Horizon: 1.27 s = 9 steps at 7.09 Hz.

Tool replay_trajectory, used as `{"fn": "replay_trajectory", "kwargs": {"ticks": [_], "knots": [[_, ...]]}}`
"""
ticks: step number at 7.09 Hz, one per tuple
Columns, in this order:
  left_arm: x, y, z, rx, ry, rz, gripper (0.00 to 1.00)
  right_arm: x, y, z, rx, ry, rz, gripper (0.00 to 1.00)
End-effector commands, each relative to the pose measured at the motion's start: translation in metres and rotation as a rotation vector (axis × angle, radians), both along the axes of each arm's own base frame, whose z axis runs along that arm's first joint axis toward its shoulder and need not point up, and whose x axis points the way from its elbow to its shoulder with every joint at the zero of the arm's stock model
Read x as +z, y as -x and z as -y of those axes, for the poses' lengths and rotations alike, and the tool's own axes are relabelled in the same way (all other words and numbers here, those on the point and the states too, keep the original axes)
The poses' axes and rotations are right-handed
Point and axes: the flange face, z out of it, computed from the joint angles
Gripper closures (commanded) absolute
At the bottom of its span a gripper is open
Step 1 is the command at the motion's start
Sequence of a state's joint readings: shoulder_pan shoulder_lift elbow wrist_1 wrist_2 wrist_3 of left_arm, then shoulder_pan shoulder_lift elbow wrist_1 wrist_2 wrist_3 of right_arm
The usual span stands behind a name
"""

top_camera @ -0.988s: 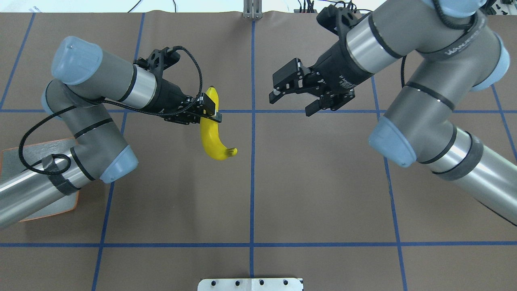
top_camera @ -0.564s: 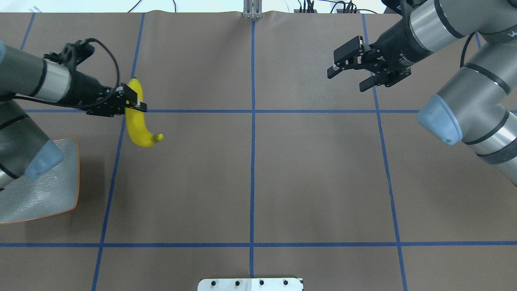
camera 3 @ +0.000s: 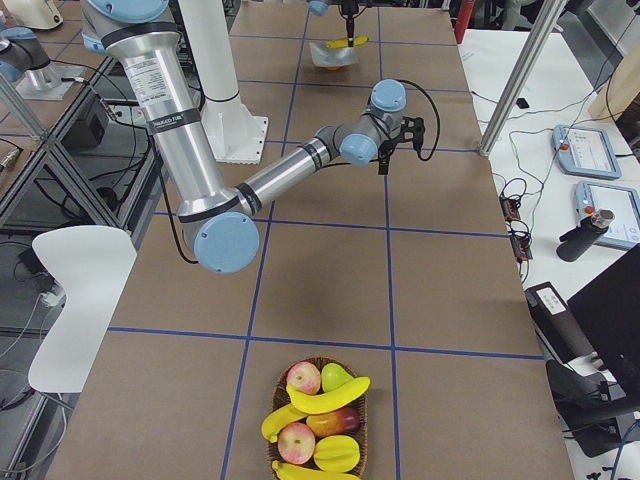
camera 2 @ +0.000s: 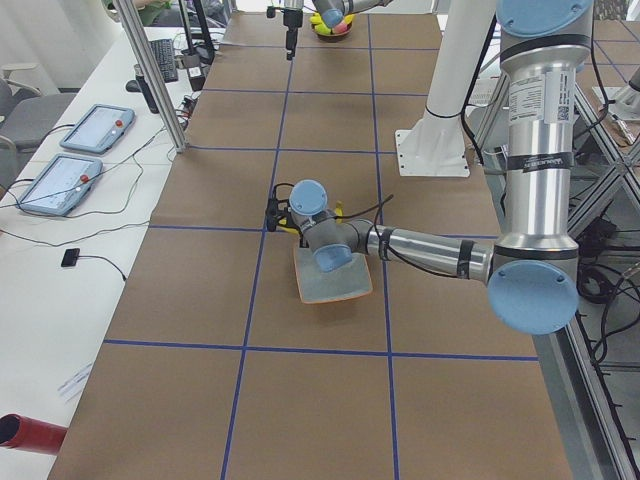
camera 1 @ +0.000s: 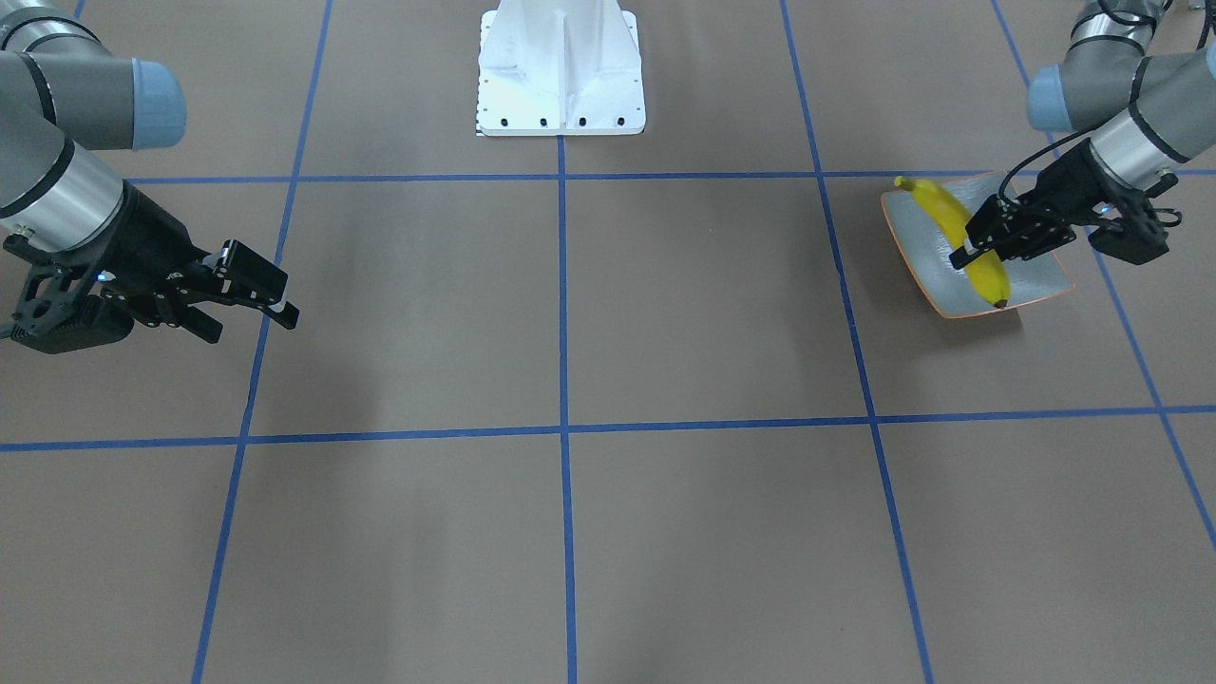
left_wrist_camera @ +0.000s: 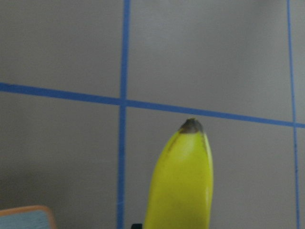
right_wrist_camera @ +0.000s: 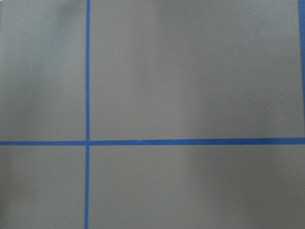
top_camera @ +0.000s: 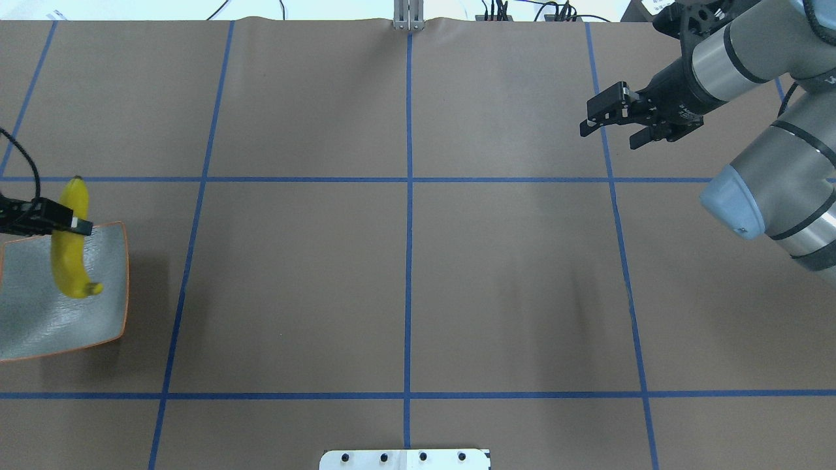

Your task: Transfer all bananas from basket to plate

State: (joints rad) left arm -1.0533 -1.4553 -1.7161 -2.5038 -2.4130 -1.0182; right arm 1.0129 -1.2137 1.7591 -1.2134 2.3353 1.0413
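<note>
My left gripper (top_camera: 80,226) is shut on a yellow banana (top_camera: 70,251), holding it over the far edge of the grey-green plate (top_camera: 72,326) at the table's left end. In the front-facing view the banana (camera 1: 961,233) lies across the plate (camera 1: 1037,275) with the gripper (camera 1: 974,249) at its middle; I cannot tell whether it touches the dish. The left wrist view shows the banana's dark tip (left_wrist_camera: 190,126). My right gripper (top_camera: 610,130) hangs open and empty at the far right. The basket (camera 3: 362,455) still holds bananas (camera 3: 325,397), seen in the exterior left and right views.
Apples (camera 3: 303,378) and other fruit share the basket. The white robot base (camera 1: 560,66) stands at the table's middle edge. Blue tape lines (top_camera: 408,196) divide the brown tabletop. Tablets (camera 2: 95,128) lie on a side desk.
My left gripper carried the banana from the table's middle leftward to above the plate. The right arm drew back to the far right, staying open.
</note>
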Motion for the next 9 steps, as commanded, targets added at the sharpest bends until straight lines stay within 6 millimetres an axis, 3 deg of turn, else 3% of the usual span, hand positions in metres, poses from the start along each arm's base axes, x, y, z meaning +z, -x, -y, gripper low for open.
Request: {"fn": "replay_trajectory", "kwargs": {"ticks": [1, 2, 3, 4, 7, 9], "knots": [[0.038, 0.025, -0.039, 0.024, 0.005, 0.053, 1.00, 0.018, 0.001, 0.007, -0.019, -0.023, -0.028, 0.00], [0.041, 0.026, -0.041, 0.024, 0.013, 0.057, 1.00, 0.020, -0.004, 0.010, -0.012, -0.022, -0.032, 0.00], [0.043, 0.024, -0.041, 0.025, 0.025, 0.060, 0.88, 0.024, -0.008, 0.013, -0.014, -0.036, -0.039, 0.00], [0.047, 0.023, -0.040, 0.022, 0.022, 0.070, 0.01, 0.029, -0.012, 0.015, -0.016, -0.042, -0.046, 0.00], [0.047, 0.027, -0.046, 0.022, 0.001, 0.058, 0.00, 0.049, -0.027, 0.030, -0.022, -0.073, -0.076, 0.00], [0.040, 0.039, -0.040, -0.012, -0.036, 0.038, 0.00, 0.099, -0.070, 0.053, -0.051, -0.120, -0.161, 0.00]]}}
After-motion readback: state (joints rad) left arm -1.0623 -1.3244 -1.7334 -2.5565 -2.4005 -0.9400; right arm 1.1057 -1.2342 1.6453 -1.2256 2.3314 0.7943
